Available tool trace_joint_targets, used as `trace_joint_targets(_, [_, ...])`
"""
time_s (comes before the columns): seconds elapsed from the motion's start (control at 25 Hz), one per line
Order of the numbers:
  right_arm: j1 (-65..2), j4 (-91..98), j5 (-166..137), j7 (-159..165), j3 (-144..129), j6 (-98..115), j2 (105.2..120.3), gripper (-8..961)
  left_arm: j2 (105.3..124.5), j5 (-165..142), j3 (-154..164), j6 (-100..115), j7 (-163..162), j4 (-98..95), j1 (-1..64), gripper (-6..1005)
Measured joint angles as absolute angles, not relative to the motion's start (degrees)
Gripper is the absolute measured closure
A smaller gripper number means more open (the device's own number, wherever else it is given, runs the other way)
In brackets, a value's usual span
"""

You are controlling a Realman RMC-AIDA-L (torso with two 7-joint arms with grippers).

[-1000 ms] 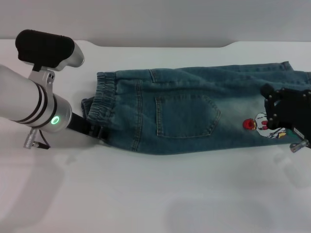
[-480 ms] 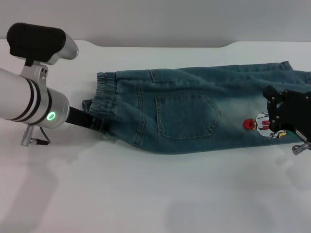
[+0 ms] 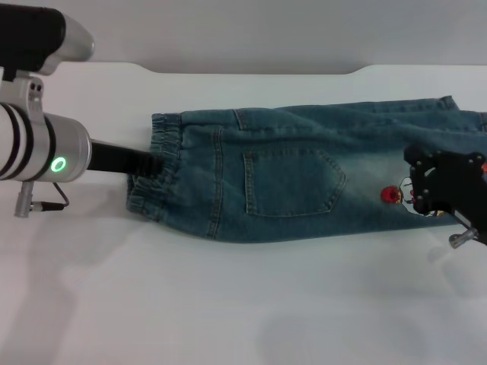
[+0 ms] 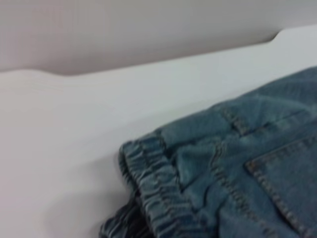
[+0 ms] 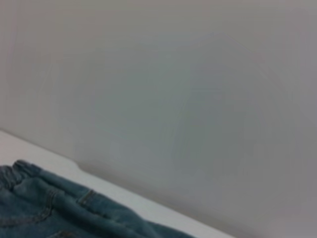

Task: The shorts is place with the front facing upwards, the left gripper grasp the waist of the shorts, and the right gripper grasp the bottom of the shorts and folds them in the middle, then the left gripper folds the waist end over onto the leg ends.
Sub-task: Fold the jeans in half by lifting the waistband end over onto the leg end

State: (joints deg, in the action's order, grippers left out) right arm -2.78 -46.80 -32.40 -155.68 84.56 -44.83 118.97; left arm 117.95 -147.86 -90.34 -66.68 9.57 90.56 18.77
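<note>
On the white desk (image 3: pixel 228 304) a pair of blue denim shorts (image 3: pixel 304 175) lies flat and already doubled lengthwise, so a back pocket (image 3: pixel 293 182) faces up near the middle, with the elastic waistband (image 3: pixel 156 171) toward the robot's left and the leg ends running off toward its right. In the head view the bare near part of the desk comes first, then the lower folded edge of the shorts, then the two arms at either end of the garment. The left claw (image 3: pixel 148 163) reaches steeply down from the left side on its silver arm, which shows a green ring light, and its dark tip meets the gathered waistband, which bunches up around it; whether its fingers are closed on the cloth I cannot tell, since they are hidden in the folds. The right claw (image 3: pixel 441 190) sits over the leg end, in the air above the denim and partly covering a small red and white cartoon patch (image 3: pixel 396 195); how far its fingers are parted I cannot tell either. The left wrist view shows the ruffled waistband (image 4: pixel 153 193) close up with a stitched pocket corner beside it. Beyond the shorts the far edge of the desk meets a plain grey wall (image 3: pixel 243 30)
</note>
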Motion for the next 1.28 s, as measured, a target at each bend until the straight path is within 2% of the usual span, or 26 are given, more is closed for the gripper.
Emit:
trace_joint_targets(0.24, [-3.6, -46.1, -32.3, -155.5, 84.0, -44.8, 118.97, 953, 117.95, -147.2, -90.8, -66.7, 9.9, 90.1, 18.3, 743])
trace_joint_targets(0.32, [-3.7, -46.1, -32.3, -155.4, 84.0, -44.8, 118.88, 953, 117.95, -147.5, -90.8, -66.6, 9.9, 90.1, 18.3, 938])
trace_joint_targets(0.52, [-3.7, -46.0, -32.5, -155.4, 84.1, -44.8, 118.83, 953, 117.88, -149.0, -91.7, -68.5, 9.9, 90.3, 18.8, 1001])
trace_joint_targets(0.76, [-3.9, -45.8, -32.6, -155.4, 84.4, -44.7, 118.82, 953, 117.91, -152.8, -90.9, -69.9, 9.9, 91.1, 19.6, 953])
trace_joint_targets(0.96, [-3.9, -45.7, -32.6, -155.4, 84.6, -44.7, 118.82, 953, 117.99, -152.5, -91.0, -71.6, 9.5, 86.6, 22.2, 718])
trace_joint_targets(1.28, [-4.2, -45.5, -32.6, -155.3, 84.3, -44.7, 118.83, 953, 118.03, -152.5, -90.9, -72.2, 9.7, 84.6, 23.4, 538])
